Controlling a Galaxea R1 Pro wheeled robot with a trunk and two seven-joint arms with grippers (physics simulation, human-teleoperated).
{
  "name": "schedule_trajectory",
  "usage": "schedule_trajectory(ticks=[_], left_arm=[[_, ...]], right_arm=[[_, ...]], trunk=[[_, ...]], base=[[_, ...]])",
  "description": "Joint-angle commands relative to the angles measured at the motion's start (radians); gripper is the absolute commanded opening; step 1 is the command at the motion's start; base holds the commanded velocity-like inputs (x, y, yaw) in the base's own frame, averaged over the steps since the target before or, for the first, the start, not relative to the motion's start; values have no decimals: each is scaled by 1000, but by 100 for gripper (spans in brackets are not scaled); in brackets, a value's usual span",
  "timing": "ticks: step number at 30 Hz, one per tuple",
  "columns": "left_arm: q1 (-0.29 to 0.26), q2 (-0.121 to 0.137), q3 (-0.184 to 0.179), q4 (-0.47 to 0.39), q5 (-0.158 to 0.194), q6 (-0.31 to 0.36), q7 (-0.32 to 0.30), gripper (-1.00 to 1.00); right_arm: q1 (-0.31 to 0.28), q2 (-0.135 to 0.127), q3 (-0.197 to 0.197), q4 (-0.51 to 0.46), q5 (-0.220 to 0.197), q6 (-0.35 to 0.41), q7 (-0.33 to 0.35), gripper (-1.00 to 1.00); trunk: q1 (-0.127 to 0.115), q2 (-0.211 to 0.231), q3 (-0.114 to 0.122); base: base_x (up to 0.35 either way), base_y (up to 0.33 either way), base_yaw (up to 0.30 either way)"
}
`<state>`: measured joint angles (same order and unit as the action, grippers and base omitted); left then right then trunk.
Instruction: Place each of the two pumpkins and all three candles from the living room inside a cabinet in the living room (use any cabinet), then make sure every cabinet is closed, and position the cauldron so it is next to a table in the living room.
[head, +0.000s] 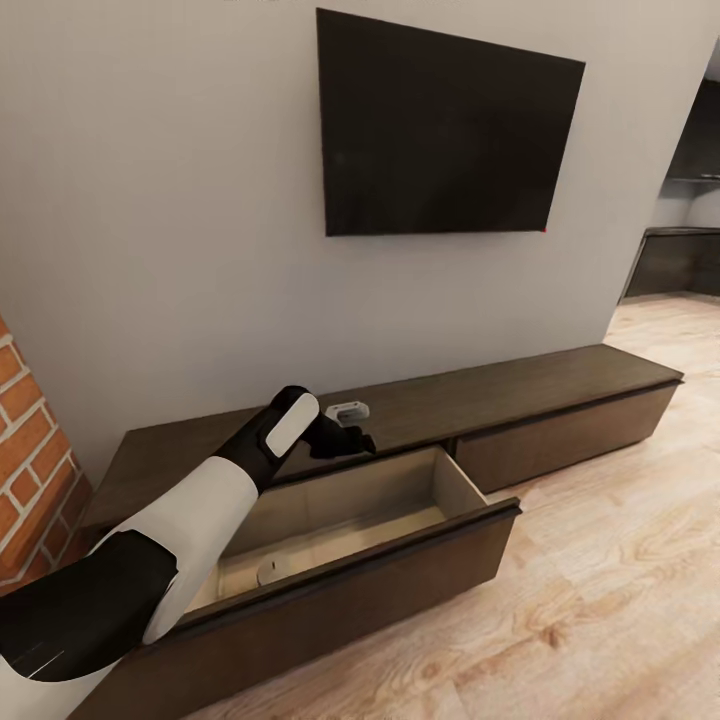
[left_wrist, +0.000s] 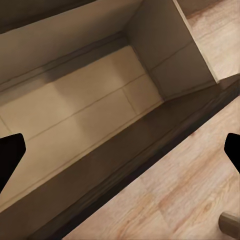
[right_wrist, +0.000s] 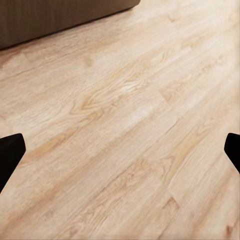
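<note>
Cabinet (head: 560, 400) drawer (head: 400, 560) pulled out — 1 candle (head: 272, 572) inside; left hand (head: 345, 440) above, fingers spread, empty.

Left arm (head: 200, 500) extended forward, both grippers (left_wrist: 120, 150) spread wide, empty.

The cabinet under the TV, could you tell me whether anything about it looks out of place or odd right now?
One drawer of the cabinet stands pulled fully out over the wood floor, while the panel to its right is flush. The left gripper hovers above the open drawer. Nothing looks damaged or spilled.
</note>
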<state>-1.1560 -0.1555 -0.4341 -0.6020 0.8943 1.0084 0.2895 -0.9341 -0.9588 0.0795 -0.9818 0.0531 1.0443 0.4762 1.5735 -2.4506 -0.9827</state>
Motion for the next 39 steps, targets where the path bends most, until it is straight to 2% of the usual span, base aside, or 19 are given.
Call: schedule_trajectory(ticks=[1,10,12,21,33,39], left_arm=[[-1,1,-3,-1,11,1,10,100],[-1,1,-3,-1,9,1,10,100],[-1,1,-2,-1,9,1,10,100],[-1,2,6,-1,10,1,10,100],[-1,2,8,-2,11,1,10,100],[-1,3,8,-20,11,1,10,100]], right_arm=[[-2,-1,3,0,6,3,6,100],[-2,1,3,36,10,3,5,100],[-2,14,3,45,10,3,5,100],[-2,37,2,77,10,3,5,100],[-2,44,2,99,9,3,6,100],[-2,58,-1,127,6,3,8,100]], trunk=[[0,-1,-1],[0,-1,-8],[0,-1,-11],[0,-1,-21],[0,-1,-31],[0,-1,-30]], base=[[-58,0,-9],[-248,0,-106],[-305,0,-195],[-309,0,-221],[-310,0,-254],[-310,0,-289]])
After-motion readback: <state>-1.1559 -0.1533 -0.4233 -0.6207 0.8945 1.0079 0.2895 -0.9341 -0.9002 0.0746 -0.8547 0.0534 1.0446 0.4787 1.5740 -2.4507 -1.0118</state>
